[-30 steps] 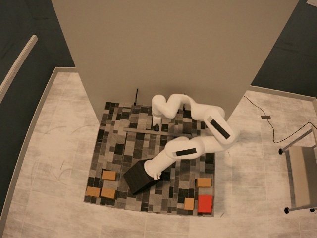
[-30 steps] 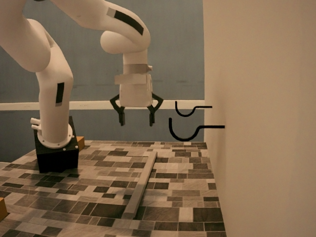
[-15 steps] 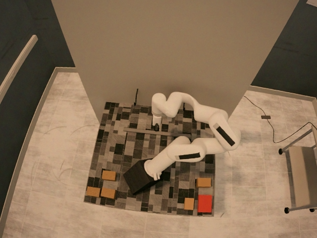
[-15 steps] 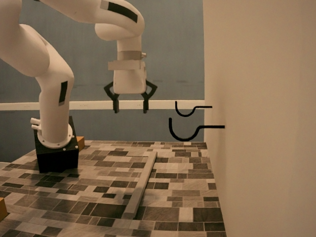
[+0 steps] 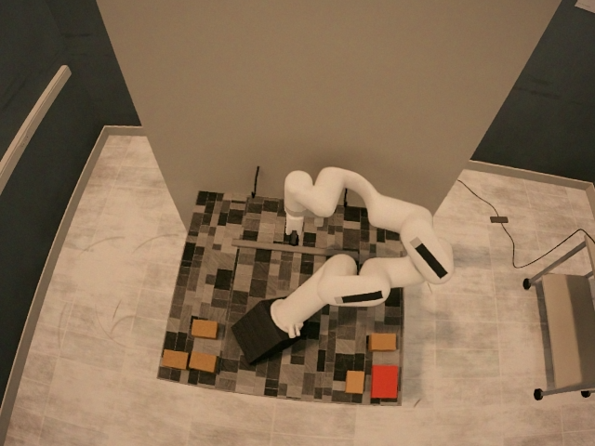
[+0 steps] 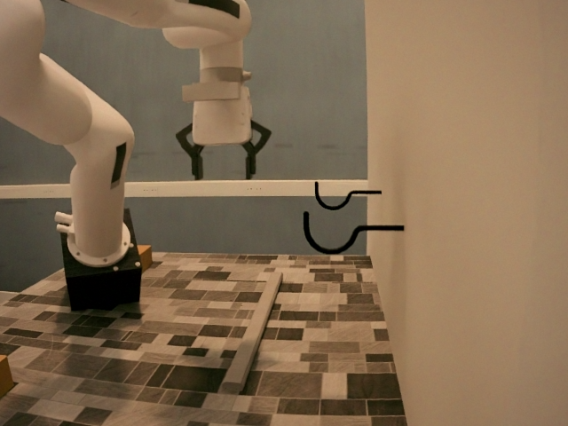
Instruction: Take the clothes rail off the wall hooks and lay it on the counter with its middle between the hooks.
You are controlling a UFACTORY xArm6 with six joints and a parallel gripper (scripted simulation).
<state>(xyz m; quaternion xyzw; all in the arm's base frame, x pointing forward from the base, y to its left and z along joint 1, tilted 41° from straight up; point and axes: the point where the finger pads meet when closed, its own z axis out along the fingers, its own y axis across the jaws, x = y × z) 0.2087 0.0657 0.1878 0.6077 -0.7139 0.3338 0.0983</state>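
A tall beige wall panel (image 5: 307, 96) rises behind a counter (image 5: 216, 268) patterned in grey, black and off-white rectangles. Around it the floor (image 5: 96, 268) is laid in pale, streaked tiles, edged by a low beige curb (image 5: 58, 225). Beyond the curb the room's walls are dark blue-grey. A pale rail (image 5: 33, 117) crosses the dark area on the left. A wheeled metal cart (image 5: 567, 331) stands at the right edge, near a thin black cable (image 5: 509, 240) trailing over the tiles. The side view shows a blue-grey back wall (image 6: 298, 91) under warm, dim light.
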